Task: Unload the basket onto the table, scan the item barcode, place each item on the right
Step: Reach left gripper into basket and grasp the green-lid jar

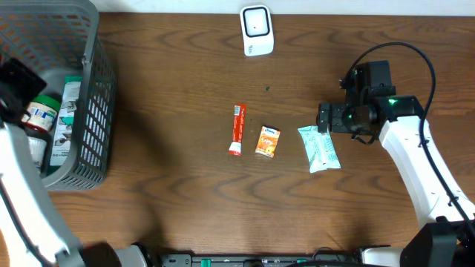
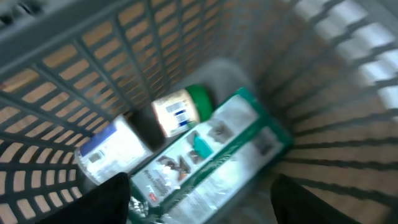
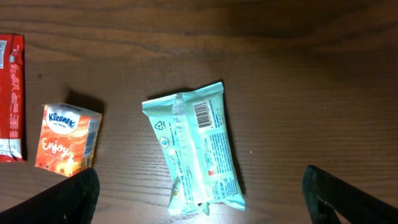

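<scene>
Right gripper (image 3: pixel 200 180) wide open, empty, over pack (image 3: pixel 196 149); barcode (image 3: pixel 203 113) up. Pack prob light, soft, slick film: pinch across long edges mid-body, w/o crushing.

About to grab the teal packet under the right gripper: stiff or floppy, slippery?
Likely floppy: the teal packet is a soft film pouch with a centre seam and crimped ends, so it may sag. Probably somewhat slippery, since the film looks glossy. Lying flat, it should not roll.
</scene>
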`<control>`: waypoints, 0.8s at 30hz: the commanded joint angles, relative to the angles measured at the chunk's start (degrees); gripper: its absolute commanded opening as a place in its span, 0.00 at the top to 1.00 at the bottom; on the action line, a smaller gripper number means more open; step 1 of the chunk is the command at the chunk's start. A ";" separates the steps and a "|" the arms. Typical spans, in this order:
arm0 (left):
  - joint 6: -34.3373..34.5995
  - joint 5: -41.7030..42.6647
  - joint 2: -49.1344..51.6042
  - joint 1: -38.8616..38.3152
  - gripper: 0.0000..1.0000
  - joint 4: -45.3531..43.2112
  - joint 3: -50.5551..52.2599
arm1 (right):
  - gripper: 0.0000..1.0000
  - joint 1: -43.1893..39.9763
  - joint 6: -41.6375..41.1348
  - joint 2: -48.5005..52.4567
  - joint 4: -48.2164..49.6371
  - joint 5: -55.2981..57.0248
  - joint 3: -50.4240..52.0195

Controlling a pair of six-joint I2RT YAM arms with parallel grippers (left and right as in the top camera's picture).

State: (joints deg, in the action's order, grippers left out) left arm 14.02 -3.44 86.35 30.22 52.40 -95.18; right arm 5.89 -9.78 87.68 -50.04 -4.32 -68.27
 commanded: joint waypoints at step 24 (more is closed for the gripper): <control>-30.62 -6.54 22.51 2.95 0.21 -6.97 -0.31 | 0.01 -0.22 0.66 -0.20 3.34 0.42 0.39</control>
State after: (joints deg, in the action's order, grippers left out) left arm -11.40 -11.44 106.50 32.91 45.82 -95.18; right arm 5.89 -9.78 87.68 -46.68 -4.25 -68.14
